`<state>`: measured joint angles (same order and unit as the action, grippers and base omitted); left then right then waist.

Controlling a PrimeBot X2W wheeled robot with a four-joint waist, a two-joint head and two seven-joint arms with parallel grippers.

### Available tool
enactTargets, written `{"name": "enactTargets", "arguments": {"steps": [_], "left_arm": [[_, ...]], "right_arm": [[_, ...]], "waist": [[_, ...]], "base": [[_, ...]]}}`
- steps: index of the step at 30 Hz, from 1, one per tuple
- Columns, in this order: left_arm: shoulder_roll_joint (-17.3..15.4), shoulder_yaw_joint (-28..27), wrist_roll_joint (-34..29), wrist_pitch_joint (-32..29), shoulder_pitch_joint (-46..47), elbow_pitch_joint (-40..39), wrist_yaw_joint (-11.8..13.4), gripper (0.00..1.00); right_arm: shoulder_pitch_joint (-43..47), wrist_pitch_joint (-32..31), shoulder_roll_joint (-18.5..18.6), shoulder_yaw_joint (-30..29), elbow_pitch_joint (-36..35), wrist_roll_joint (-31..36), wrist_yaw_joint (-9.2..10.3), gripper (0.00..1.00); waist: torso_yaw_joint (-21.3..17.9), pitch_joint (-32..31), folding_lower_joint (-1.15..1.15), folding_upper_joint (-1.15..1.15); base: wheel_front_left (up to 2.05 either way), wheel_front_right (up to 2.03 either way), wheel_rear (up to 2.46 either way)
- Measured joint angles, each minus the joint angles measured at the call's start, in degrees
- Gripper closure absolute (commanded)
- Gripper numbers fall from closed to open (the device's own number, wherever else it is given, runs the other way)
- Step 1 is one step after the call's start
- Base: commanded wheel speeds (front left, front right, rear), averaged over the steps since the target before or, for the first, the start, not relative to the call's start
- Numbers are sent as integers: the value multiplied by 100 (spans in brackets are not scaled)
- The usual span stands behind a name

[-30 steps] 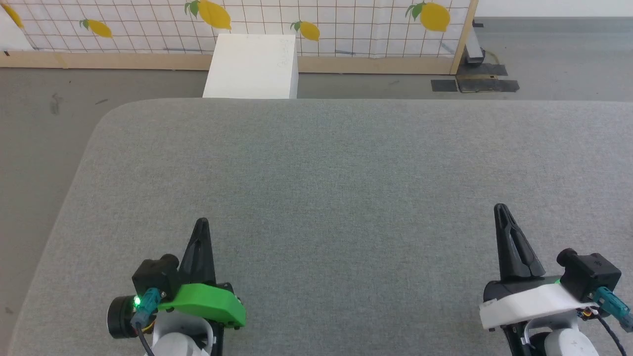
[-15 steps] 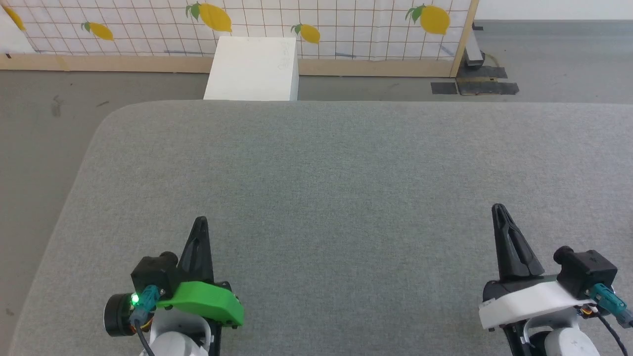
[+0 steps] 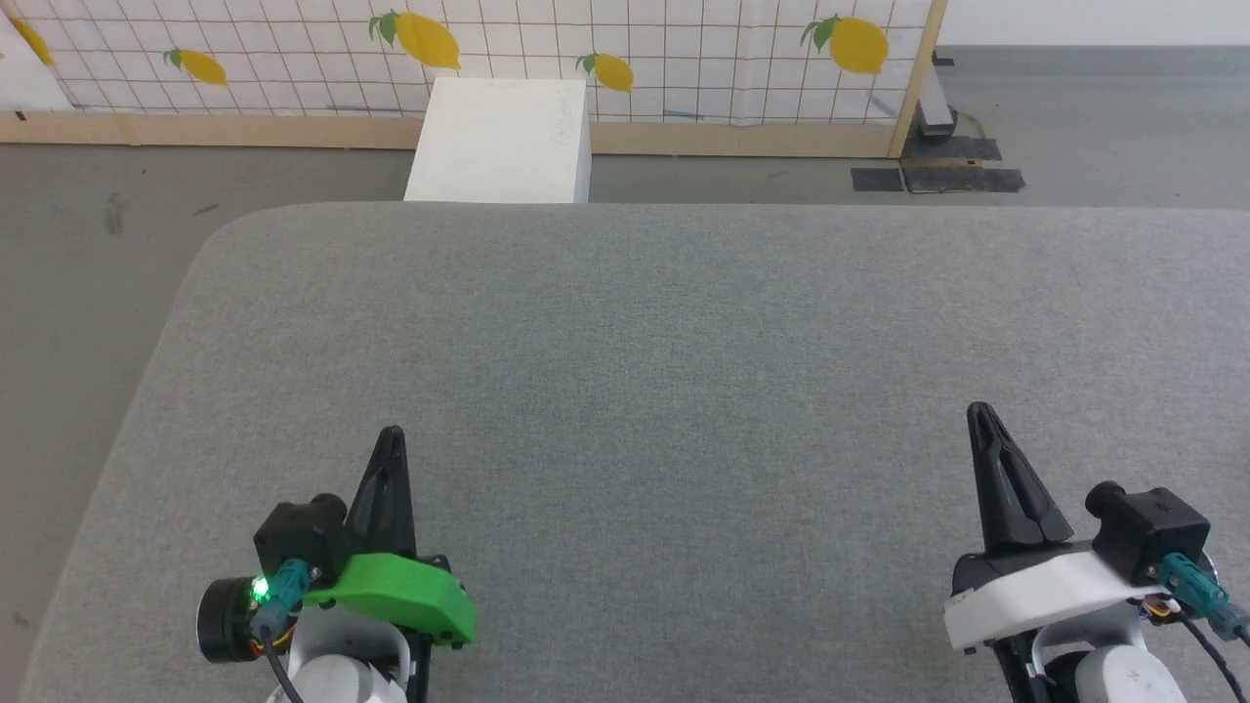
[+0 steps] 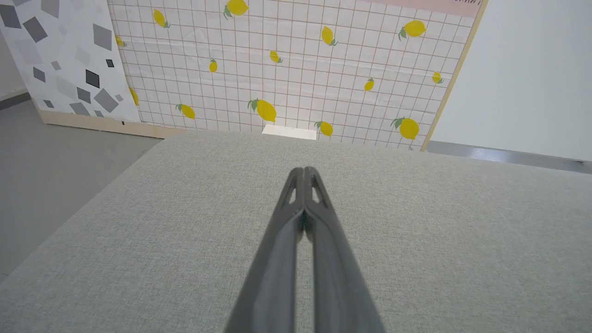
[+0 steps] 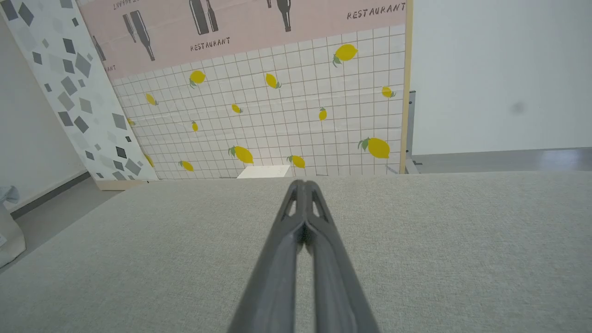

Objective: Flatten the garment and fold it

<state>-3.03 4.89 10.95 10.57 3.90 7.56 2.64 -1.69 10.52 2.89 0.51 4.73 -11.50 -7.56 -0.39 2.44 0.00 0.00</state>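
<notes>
Left tool (image 3: 390,434) and right tool (image 3: 978,410): fingers pressed together, holding nothing.
Grey tabletop (image 3: 645,361) stretches ahead of both tools; the garment's position cannot be told from here. Judged soft, light and limp, probably best pinched at two corners along one edge.

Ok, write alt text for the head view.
The left end effector and right end effector, both shut, point forward over a grey fabric-covered table. Beyond it stand a white box and a lemon-print panel.

end effectors (image 3: 390,434) (image 3: 976,411): 2 | grey table (image 3: 625,322): 1 | white box (image 3: 500,137): 1 | lemon panel (image 3: 703,59): 1
</notes>
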Motion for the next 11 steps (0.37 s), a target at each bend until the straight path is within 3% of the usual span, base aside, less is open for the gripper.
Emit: {"name": "enactTargets", "arguments": {"steps": [11], "left_arm": [[0, -53, -188, -142, -40, -89, -13, 100]], "right_arm": [[1, -122, 0, -7, -48, 109, 0, 100]], "waist": [[5, -30, 0, 0]], "base": [[0, 0, 0]]}}
